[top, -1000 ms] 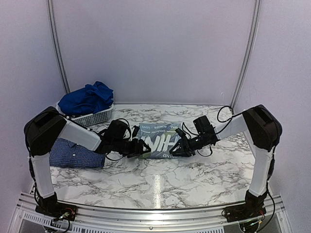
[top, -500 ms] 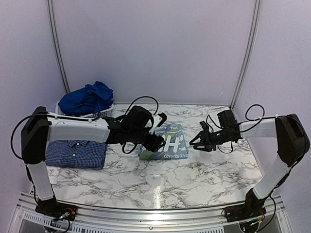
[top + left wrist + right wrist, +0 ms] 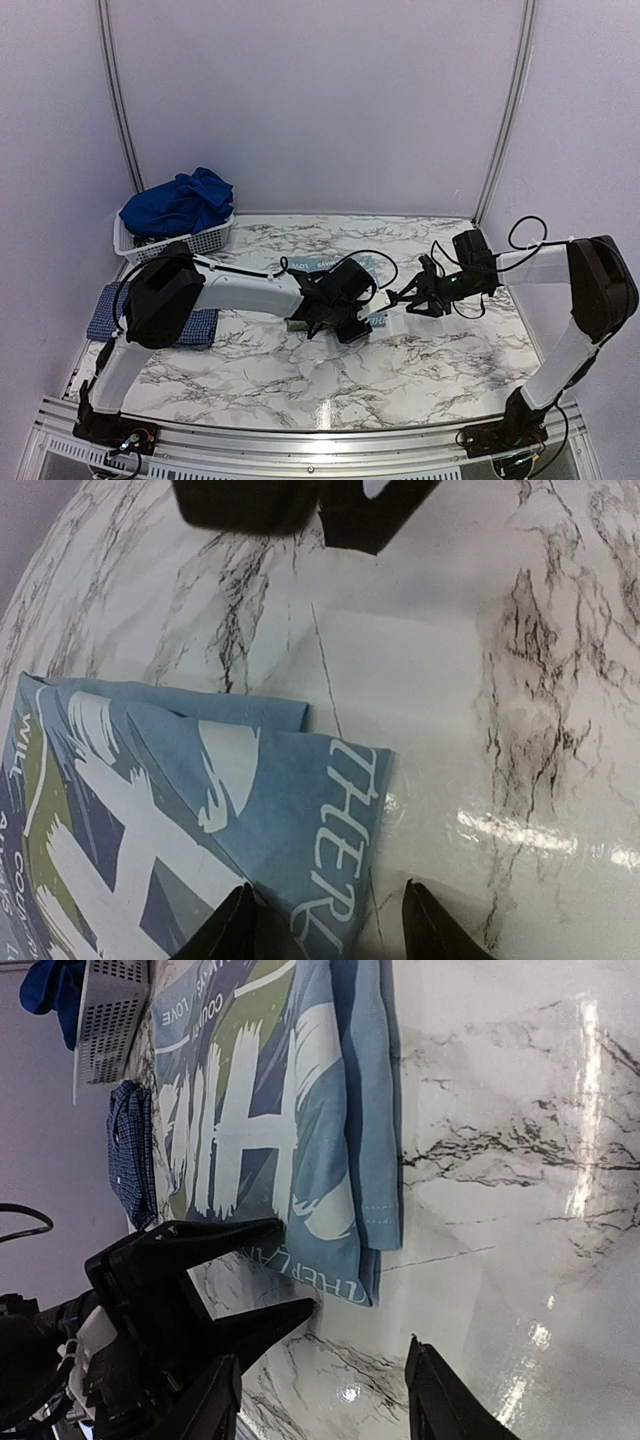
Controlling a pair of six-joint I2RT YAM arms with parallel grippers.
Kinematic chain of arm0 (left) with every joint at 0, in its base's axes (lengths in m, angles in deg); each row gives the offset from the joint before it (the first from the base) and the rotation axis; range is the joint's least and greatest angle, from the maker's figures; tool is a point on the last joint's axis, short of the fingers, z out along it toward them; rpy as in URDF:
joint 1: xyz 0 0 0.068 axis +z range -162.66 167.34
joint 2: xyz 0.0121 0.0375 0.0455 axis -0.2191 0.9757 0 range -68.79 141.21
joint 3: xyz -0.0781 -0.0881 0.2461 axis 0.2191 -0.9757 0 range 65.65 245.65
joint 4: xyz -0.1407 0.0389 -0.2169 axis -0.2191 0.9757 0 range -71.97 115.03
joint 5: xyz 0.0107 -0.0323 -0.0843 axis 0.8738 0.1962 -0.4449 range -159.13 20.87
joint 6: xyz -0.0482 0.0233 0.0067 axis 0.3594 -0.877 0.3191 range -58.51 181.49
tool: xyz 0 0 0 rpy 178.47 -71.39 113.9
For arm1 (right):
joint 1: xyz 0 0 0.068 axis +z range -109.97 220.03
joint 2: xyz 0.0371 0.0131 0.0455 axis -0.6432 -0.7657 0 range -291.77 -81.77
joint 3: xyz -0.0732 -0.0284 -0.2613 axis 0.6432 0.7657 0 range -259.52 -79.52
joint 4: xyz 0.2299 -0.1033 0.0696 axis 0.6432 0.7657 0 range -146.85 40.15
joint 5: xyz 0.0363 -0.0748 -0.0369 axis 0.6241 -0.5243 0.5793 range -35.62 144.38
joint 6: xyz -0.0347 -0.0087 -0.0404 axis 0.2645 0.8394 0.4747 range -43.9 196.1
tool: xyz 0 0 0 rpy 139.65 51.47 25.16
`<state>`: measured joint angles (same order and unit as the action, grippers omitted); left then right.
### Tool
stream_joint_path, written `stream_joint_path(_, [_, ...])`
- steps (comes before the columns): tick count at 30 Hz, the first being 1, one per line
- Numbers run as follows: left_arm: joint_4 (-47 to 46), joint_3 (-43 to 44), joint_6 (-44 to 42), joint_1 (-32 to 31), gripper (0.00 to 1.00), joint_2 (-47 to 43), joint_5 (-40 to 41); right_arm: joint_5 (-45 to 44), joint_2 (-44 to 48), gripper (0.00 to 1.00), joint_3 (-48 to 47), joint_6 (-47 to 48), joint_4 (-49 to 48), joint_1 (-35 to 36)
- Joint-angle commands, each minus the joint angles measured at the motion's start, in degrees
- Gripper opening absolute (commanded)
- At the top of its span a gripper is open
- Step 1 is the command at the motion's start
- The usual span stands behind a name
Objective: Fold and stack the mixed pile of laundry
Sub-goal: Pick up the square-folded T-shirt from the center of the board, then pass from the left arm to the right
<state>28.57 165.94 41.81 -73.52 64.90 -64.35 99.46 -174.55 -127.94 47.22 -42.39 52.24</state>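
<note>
The pale blue T-shirt with white print (image 3: 170, 810) lies folded flat on the marble table; in the top view (image 3: 370, 265) my left arm covers most of it. My left gripper (image 3: 325, 925) is open at its near right corner, one fingertip on the cloth and the other on bare marble; it also shows in the top view (image 3: 360, 322). My right gripper (image 3: 320, 1370) is open and empty just right of that corner (image 3: 400, 300), over the table. The navy check shirt (image 3: 105, 320) lies folded at the left. Royal blue clothes (image 3: 180, 205) fill the basket.
The white slatted basket (image 3: 190, 243) stands at the back left corner. The left arm (image 3: 250, 292) reaches low across the table's middle. The two grippers are close together, fingers pointing at each other. White walls enclose the table.
My left arm has swung right and nearer across the T-shirt, hiding most of it; its gripper has gone from the shirt's left edge to its near right corner. My right gripper moved right.
</note>
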Motion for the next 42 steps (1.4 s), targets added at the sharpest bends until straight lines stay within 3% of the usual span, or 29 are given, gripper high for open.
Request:
stream_joint_path(1, [2.71,4.15,-2.45,-0.34,0.46,3.92,3.13,-1.53,-1.0,0.54,0.8,-1.01,0.59,-0.55])
stream_joint_path(6, [2.75,4.72,-0.32,-0.39,0.0,2.86,-1.58,-1.57,-2.97,0.64,2.88,-3.11,-2.49,-0.42])
stream_joint_path(12, [0.96,2.73,4.25,-0.74,0.0,-2.54,-9.46,1.69,-5.11,0.92,4.81,-8.81,-8.69,2.24])
stream_joint_path(16, [0.09,1.73,4.41,-1.7,0.0,-3.96,-10.48,3.5,-6.12,0.96,6.82,-15.53,-16.91,3.96])
stream_joint_path(25, [-2.03,-1.23,6.07,-3.05,0.0,-8.03,-12.24,3.3,-11.65,0.88,6.24,-20.99,-21.11,5.11])
stream_joint_path(29, [-2.6,-2.38,5.69,-4.07,0.0,-9.39,-12.59,3.76,-14.59,0.79,5.41,-23.6,-23.96,5.08])
stream_joint_path(35, [-3.07,-3.72,6.78,-5.31,0.0,-10.39,-12.25,4.37,-17.69,0.45,4.92,-24.02,-25.83,5.17])
stream_joint_path(36, [-3.15,-4.05,7.37,-5.32,0.01,-10.69,-12.21,3.86,-17.39,0.39,5.05,-23.43,-25.22,5.19])
stream_joint_path(38, [-3.61,-5.01,8.39,-5.32,0.14,-11.74,-11.63,2.64,-16.54,0.26,5.04,-21.63,-23.24,5.1])
stream_joint_path(42, [-6.04,-8.85,13.82,-5.03,0.83,-16.03,-5.59,-1.41,-14.16,0.01,2.49,-13.22,-11.79,4.49])
